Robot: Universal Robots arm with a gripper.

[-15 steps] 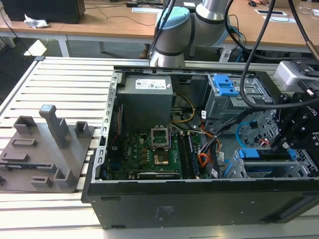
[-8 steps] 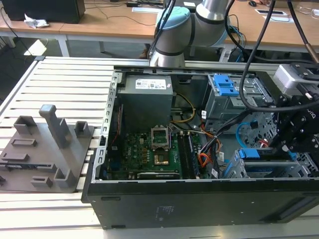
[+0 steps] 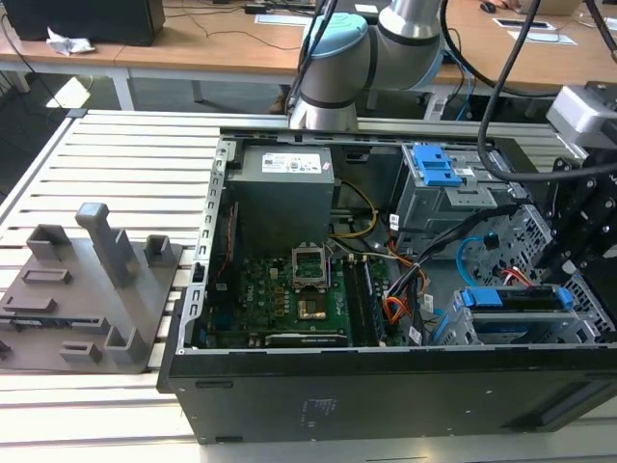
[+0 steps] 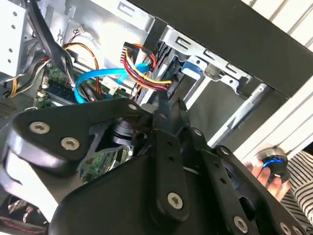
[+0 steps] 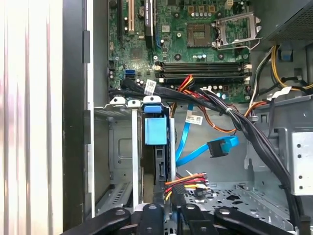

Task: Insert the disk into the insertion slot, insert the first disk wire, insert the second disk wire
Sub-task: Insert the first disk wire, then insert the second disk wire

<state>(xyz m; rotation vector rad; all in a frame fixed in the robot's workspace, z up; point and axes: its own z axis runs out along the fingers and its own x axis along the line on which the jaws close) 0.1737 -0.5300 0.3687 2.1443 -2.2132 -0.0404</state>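
The disk (image 3: 511, 297), in its bright blue carrier, sits inside the insertion slot (image 3: 501, 333), the low perforated grey cage at the exterior view's right. In the first wrist view the blue carrier of the disk (image 5: 156, 131) stands between the slot's walls (image 5: 122, 147). My black gripper (image 3: 578, 231) hangs over the cage. Its fingers are close together in both wrist views, gripper (image 5: 169, 213) (image 4: 164, 110). A red, yellow and black disk wire (image 5: 188, 183) runs in between them at the disk's end. A flat blue disk wire (image 5: 222, 146) lies loose beside the slot, its plug free.
A taller grey cage with a blue latch (image 3: 436, 166) stands behind the slot. Black cable bundles (image 5: 244, 127) cross above it. The motherboard (image 3: 289, 289) and power supply (image 3: 284, 193) fill the case's left half in the exterior view. A grey fixture (image 3: 87, 289) lies on the slatted table. A hand (image 4: 269, 177) rests outside the case.
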